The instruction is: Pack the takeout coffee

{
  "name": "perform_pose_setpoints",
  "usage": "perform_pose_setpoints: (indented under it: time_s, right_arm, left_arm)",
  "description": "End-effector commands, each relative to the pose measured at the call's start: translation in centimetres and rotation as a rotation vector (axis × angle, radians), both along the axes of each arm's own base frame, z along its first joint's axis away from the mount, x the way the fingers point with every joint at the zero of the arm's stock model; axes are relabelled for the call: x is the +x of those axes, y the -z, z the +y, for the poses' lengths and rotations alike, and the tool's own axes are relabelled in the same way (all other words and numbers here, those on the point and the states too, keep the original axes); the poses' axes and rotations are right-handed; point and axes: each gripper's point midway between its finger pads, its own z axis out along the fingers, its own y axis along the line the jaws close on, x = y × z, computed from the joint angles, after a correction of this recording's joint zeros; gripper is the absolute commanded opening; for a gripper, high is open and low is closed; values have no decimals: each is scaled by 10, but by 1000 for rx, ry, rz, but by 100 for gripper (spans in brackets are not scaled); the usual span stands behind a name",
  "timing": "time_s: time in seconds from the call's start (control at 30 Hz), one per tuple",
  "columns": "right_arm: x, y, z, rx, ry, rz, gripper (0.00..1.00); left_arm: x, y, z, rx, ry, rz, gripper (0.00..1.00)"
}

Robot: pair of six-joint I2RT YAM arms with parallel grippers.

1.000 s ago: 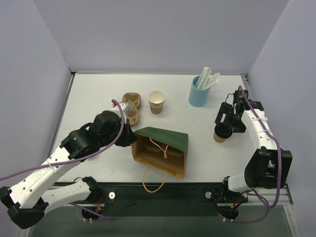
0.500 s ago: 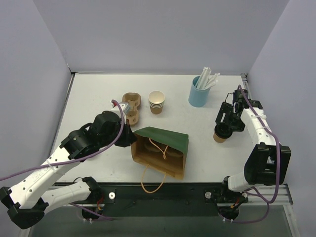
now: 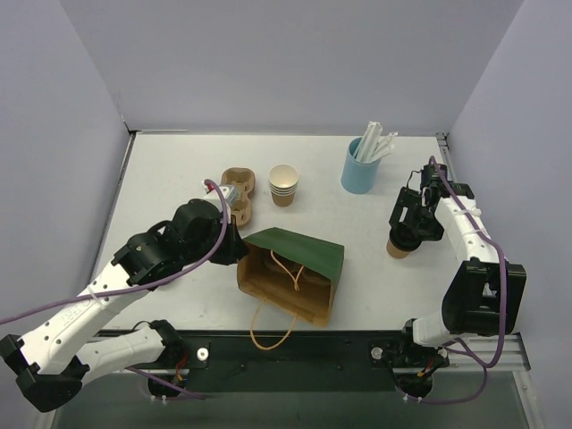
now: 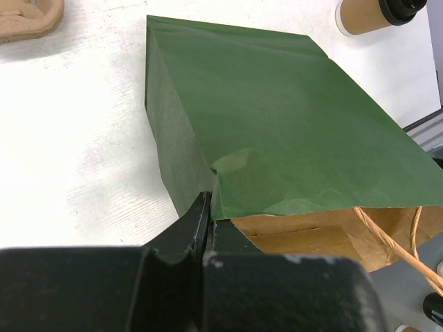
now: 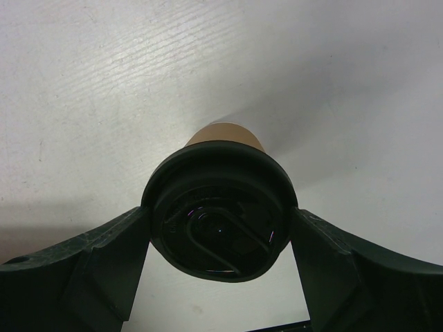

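Note:
The takeout coffee (image 3: 398, 248), a brown paper cup with a black lid (image 5: 220, 207), stands on the table at the right. My right gripper (image 3: 404, 234) is over it. Both fingers press against the lid's rim, one on each side, in the right wrist view. A green paper bag (image 3: 299, 255) with a brown inside stands tilted at the table's front, its mouth toward the near edge. My left gripper (image 3: 238, 250) is shut on the left edge of the bag's mouth (image 4: 220, 207). The cup (image 4: 370, 12) shows beyond the bag in the left wrist view.
A brown pulp cup carrier (image 3: 239, 189) and a stack of lidless tan cups (image 3: 283, 185) stand behind the bag. A blue cup with white straws (image 3: 360, 167) is at the back right. The bag's twine handle (image 3: 268, 331) hangs over the near table edge.
The left arm has shifted slightly and the bag's mouth and hanging handle have moved a little to the left. The right gripper stays around the cup's lid.

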Motion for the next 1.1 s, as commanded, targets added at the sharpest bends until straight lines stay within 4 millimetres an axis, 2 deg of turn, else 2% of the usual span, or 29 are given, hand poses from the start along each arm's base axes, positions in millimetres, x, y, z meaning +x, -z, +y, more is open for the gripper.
perform_pose_setpoints:
  time_s: [0.0, 0.13, 0.37, 0.47, 0.57, 0.6, 0.67, 0.7, 0.77, 0.8, 0.83, 0.87, 0.9, 0.93, 0.97, 1.0, 1.03, 1.07]
  right_arm:
    - [-9, -1, 3, -5, -19, 16, 81]
    - [-14, 1, 2, -17, -21, 22, 77]
    - [-16, -3, 3, -14, -44, 9, 64]
    - [-13, -13, 8, -5, -61, -21, 62]
    - [-7, -39, 21, -4, -110, -78, 60]
    - [1, -58, 23, -15, -124, -124, 60]
    - [2, -86, 38, -30, -187, -169, 59]
    - [9, -120, 52, -39, -238, -256, 58]
    - [4, -149, 70, -38, -307, -305, 57]
    - [2, -168, 89, -24, -373, -354, 57]
    - [-2, -198, 99, -12, -408, -428, 56]
    - [-5, -215, 109, -2, -448, -474, 56]
    - [-11, -230, 121, 16, -496, -516, 56]
    - [-22, -246, 142, 44, -578, -564, 56]
    - [-33, -271, 160, 92, -655, -632, 56]
    - [-42, -283, 171, 114, -709, -666, 56]
    - [-63, -298, 195, 156, -812, -713, 55]
    - [-73, -317, 203, 174, -850, -766, 55]
  left_arm:
    - [5, -20, -5, -37, -2, -39, 0]
    - [5, -20, -4, -37, -6, -34, 0]
    - [4, -22, 1, -15, -32, -13, 0]
    - [5, -26, 4, -7, -53, -3, 0]
    - [7, -29, 6, 12, -76, 12, 0]
    - [5, -26, 8, 34, -78, 27, 0]
    - [8, -28, 7, 46, -80, 26, 0]
    - [7, -27, 8, 50, -78, 33, 0]
    - [6, -26, 7, 52, -74, 42, 0]
    - [6, -25, 7, 53, -75, 47, 0]
    - [6, -24, 7, 57, -74, 52, 0]
    - [5, -24, 6, 59, -71, 59, 0]
    - [5, -24, 5, 65, -65, 60, 0]
    - [5, -23, 5, 68, -65, 66, 0]
    - [5, -21, 4, 77, -62, 77, 0]
    - [4, -23, 5, 81, -60, 80, 0]
    - [5, -23, 5, 84, -60, 80, 0]
    - [5, -21, 4, 94, -60, 88, 0]
